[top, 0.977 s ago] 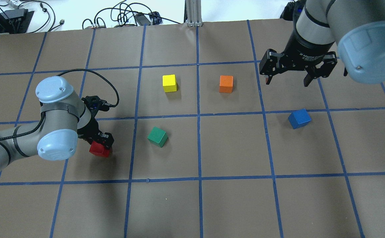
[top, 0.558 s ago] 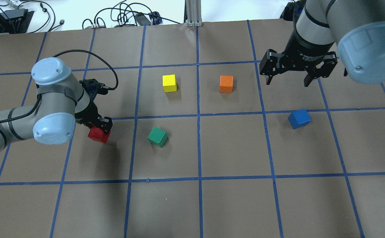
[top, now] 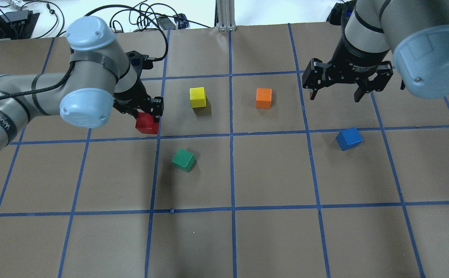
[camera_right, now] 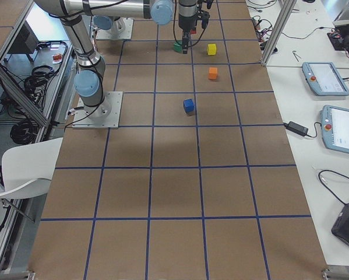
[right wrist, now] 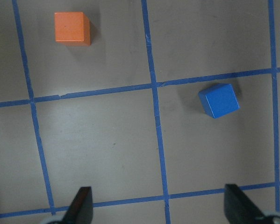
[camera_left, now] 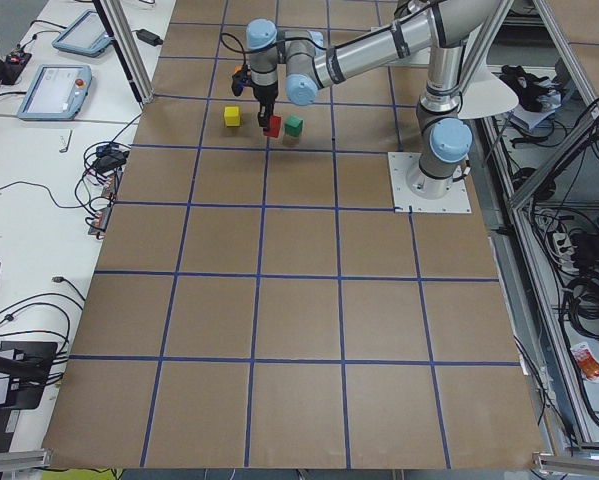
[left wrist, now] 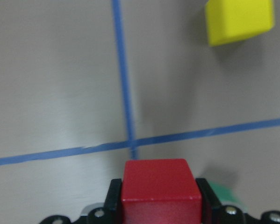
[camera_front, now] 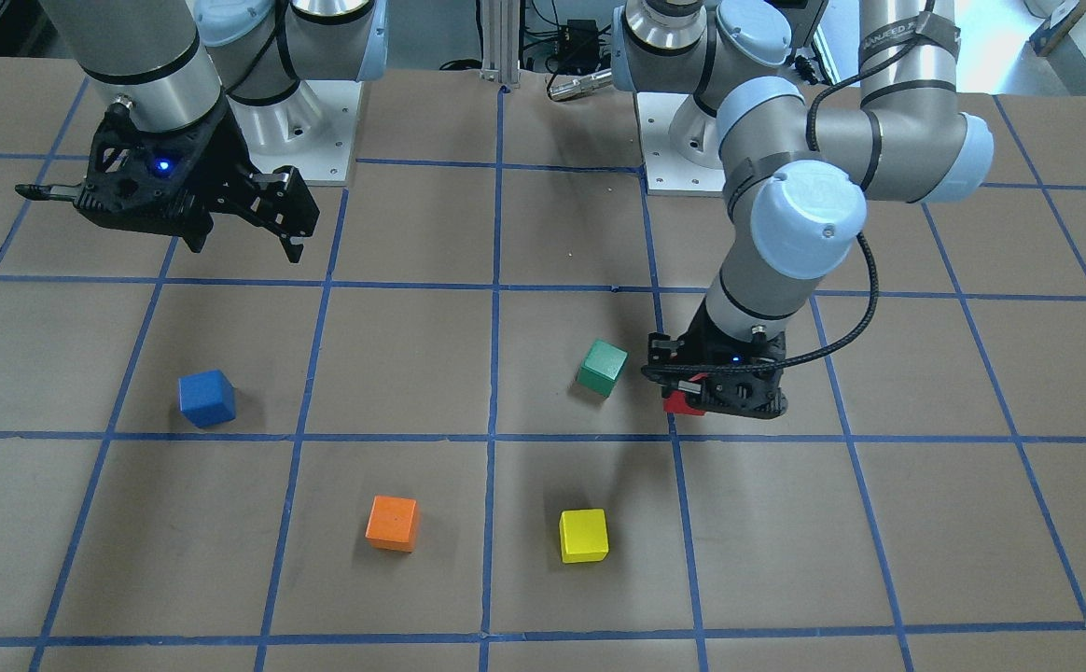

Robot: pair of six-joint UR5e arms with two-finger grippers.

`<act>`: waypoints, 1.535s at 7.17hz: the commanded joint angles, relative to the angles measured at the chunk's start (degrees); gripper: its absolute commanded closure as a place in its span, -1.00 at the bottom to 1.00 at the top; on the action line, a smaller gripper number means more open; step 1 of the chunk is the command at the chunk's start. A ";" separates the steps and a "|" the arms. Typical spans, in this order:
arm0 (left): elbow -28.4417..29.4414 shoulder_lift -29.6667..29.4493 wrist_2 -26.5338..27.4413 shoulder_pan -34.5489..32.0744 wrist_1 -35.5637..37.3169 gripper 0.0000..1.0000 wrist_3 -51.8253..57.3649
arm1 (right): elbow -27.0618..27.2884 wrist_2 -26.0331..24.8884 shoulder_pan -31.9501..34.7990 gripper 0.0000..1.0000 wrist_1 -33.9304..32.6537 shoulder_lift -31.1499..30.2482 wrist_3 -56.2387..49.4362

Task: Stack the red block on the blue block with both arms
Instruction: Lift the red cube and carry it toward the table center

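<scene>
Brown-paper tabletop ruled into squares by blue tape; at far left, left gripper clamped on the red block, cube pinched between both fingers and raised off the paper. Down and right of those fingers, green block; level with them to the right, yellow block, then orange block, all lying well apart from one another. Farther right, right gripper hanging above the table with fingers spread wide and nothing between them, blue block resting on the paper below those fingertips, untouched, far from the red one.
</scene>
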 commanded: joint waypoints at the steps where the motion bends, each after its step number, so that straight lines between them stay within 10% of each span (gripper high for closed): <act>1: 2.41 -5.42 -1.42 -6.01 3.77 1.00 -9.39 | 0.00 0.00 0.04 -1.00 -0.18 -0.03 -0.08; 4: 3.02 -10.27 -0.29 -10.50 8.17 1.00 -11.80 | 0.00 0.00 0.04 -1.00 -0.09 -0.03 -0.08; 6: 3.02 -11.94 0.15 -10.86 8.45 -0.78 -11.88 | 0.00 -0.17 -0.05 -1.00 -0.09 0.06 0.00; 7: 3.03 -12.47 0.07 -10.86 10.28 -1.00 -10.84 | 0.09 -0.09 0.04 -1.00 0.26 0.15 -0.26; 11: 5.22 1.37 0.68 0.46 -4.67 -1.00 3.80 | 0.00 0.79 0.12 -1.00 -1.41 1.02 0.18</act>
